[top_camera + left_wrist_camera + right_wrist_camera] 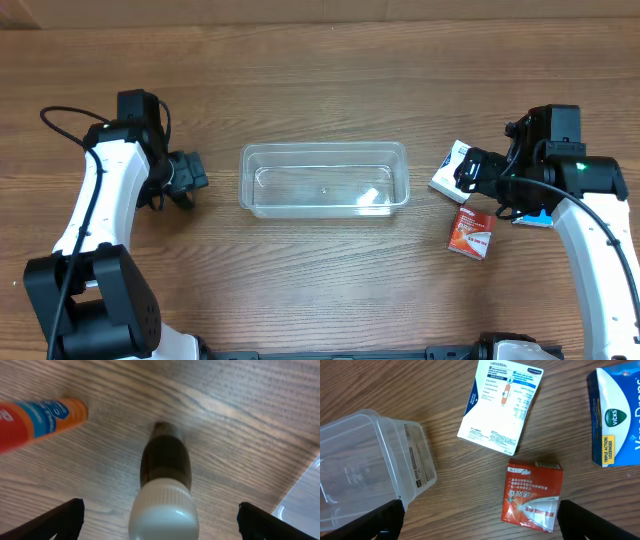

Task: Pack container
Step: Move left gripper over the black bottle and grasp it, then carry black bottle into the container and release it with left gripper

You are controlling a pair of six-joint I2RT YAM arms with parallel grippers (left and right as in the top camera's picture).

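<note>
The clear plastic container (pixel 323 180) sits mid-table with no boxes in it; its corner shows in the right wrist view (pixel 365 465). My left gripper (pixel 190 175) is open to its left, its fingers either side of a dark bottle with a white cap (pixel 165 485), apart from it. An orange tube (pixel 35 417) lies beyond. My right gripper (pixel 470 172) is open and empty over a white box (pixel 501 405) and a red box (pixel 532 495). A blue Vicks box (pixel 615 415) lies further right.
The white box (pixel 452 168) and red box (pixel 470 232) lie right of the container. The blue box (pixel 533 218) is mostly hidden under the right arm. The container's edge shows at the right of the left wrist view (pixel 305 495).
</note>
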